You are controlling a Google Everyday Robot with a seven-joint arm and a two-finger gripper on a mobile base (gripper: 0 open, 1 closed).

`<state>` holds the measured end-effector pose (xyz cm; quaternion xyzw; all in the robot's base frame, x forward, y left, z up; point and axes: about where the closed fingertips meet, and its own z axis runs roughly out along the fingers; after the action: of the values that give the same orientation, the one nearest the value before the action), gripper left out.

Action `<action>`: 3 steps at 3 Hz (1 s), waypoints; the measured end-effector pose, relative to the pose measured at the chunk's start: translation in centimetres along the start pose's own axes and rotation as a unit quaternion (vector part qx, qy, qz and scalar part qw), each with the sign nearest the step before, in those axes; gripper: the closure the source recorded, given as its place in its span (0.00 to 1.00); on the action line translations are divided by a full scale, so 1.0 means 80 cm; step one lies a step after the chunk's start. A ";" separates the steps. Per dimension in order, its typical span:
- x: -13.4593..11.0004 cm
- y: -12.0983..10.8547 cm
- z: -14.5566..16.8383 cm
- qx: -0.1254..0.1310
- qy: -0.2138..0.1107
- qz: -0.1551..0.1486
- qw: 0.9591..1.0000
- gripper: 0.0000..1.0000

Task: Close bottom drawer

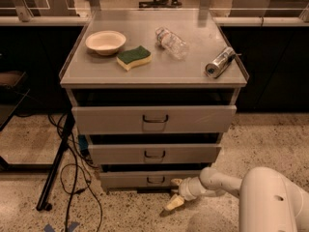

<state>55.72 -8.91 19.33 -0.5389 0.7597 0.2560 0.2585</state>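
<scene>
The bottom drawer (145,179) is the lowest of three grey drawers in the cabinet, with a small dark wire handle (155,180) at its centre. Its front panel sits nearly flush with the cabinet frame. My gripper (175,193) is at the end of the white arm (219,181) that reaches in from the lower right. One finger touches the drawer front just right of the handle. The other finger (173,203) points down toward the floor.
The middle drawer (154,153) and top drawer (154,119) stand out further than the bottom one. On the cabinet top lie a bowl (105,42), a sponge (133,57), a plastic bottle (172,42) and a can (219,62). Cables and a black stand leg (55,166) lie at left.
</scene>
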 end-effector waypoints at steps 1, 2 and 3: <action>0.000 0.000 0.000 0.000 0.000 0.000 1.000 0.00; 0.000 0.000 0.000 0.000 0.000 0.000 1.000 0.00; -0.012 -0.030 0.029 -0.011 -0.011 0.005 1.000 0.00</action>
<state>58.51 -7.39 18.00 -0.5351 0.7568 0.2712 0.2596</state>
